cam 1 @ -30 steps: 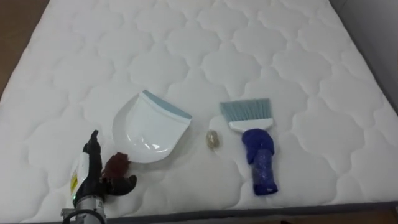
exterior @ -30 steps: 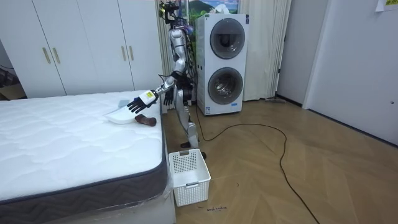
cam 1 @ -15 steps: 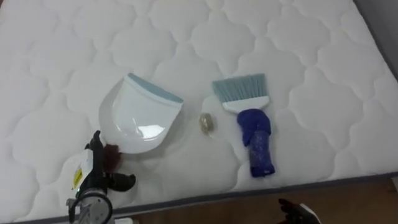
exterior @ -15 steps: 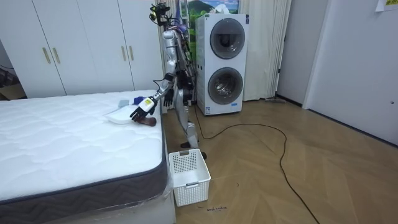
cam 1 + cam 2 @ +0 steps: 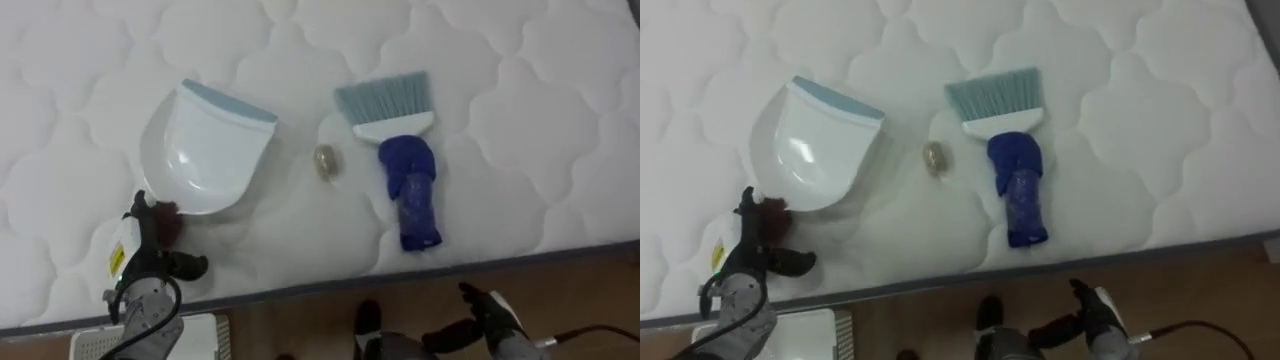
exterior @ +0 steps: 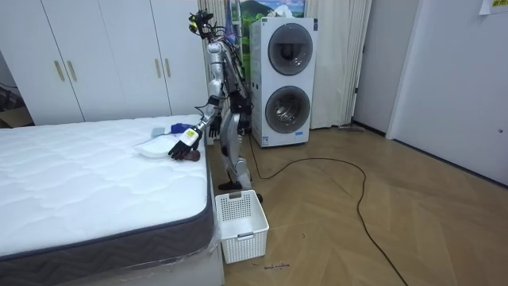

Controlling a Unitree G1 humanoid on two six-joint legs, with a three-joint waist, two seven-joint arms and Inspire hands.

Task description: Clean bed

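A white dustpan (image 5: 205,150) with a pale blue lip lies on the white mattress (image 5: 520,120). To its right lies a small beige scrap (image 5: 325,160). Further right is a hand brush (image 5: 400,175) with pale blue bristles and a blue handle. A dark red lump (image 5: 167,222) sits at the dustpan's near-left corner, close to the bed's edge. My left hand (image 5: 148,255) hovers right beside this lump, fingers straight and thumb spread, holding nothing. My right hand (image 5: 488,308) hangs low off the bed, over the floor, fingers relaxed.
I stand at the bed's corner (image 6: 202,171), with stacked washing machines (image 6: 284,71) behind me. A white slatted basket (image 6: 242,225) sits on the wooden floor at the bed's foot, its rim (image 5: 195,335) below my left hand. White wardrobes (image 6: 103,56) line the wall.
The head view has tipped down, bringing in the bed's edge and the floor. My left hand has dropped lower, closer to the dark red lump. The right hand has come into sight.
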